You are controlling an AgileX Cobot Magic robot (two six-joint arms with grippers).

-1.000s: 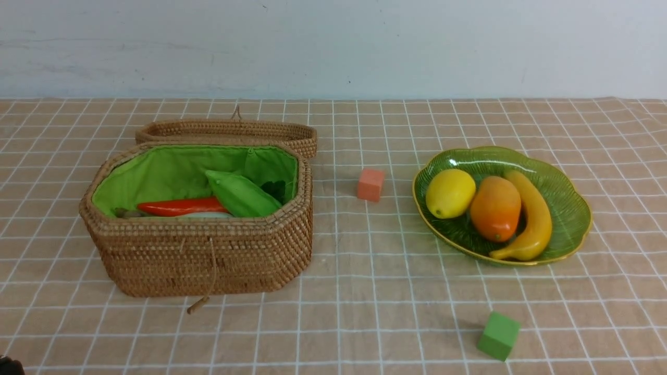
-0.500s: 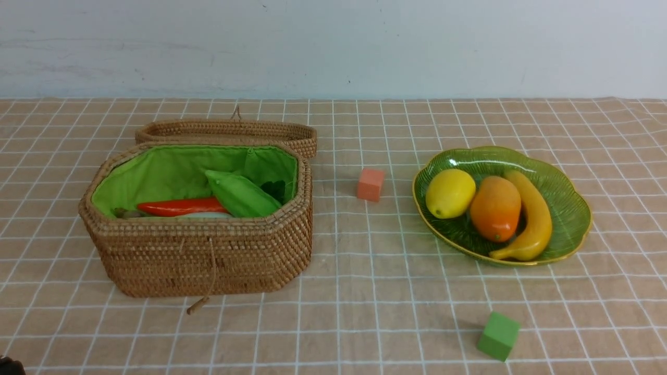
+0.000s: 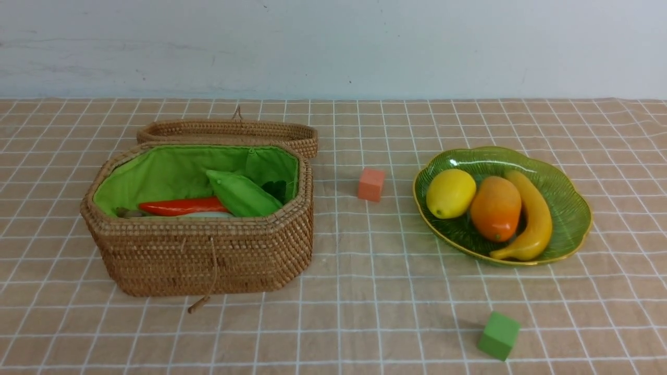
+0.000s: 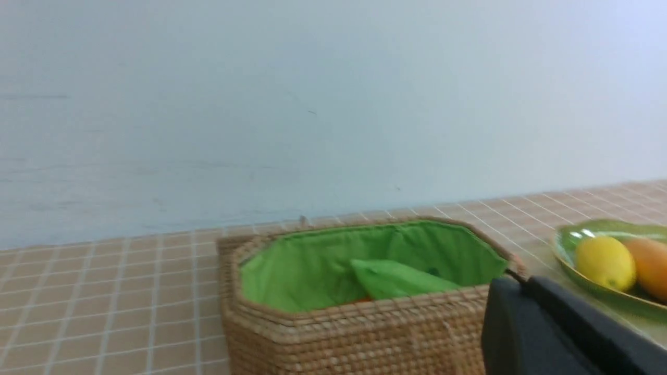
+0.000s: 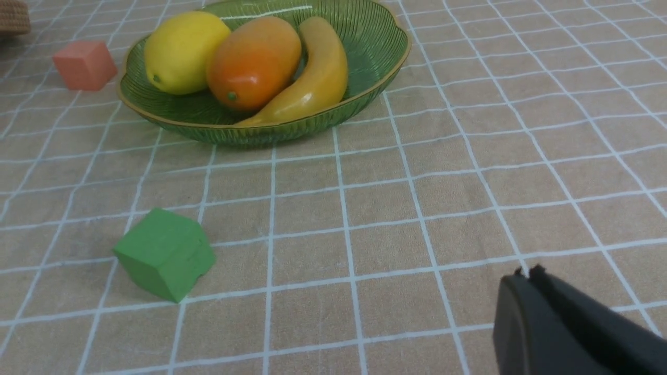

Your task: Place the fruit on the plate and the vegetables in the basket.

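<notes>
Three fruits [image 3: 490, 211] lay on the plate [image 3: 573, 208] at right, vegetables [image 3: 219, 200] in the basket [image 3: 208, 255] at left; the dark corner shape had left, both end effectors [image 4: 521, 284] [image 5: 526, 276] closed, empty: sorting looked finished.

The basket [image 3: 203, 250] wall hid most of the pale thing under the red chili pepper — the dark item [image 3: 274, 190] behind the gourd [image 3: 242, 195] was unidentifiable.
</notes>
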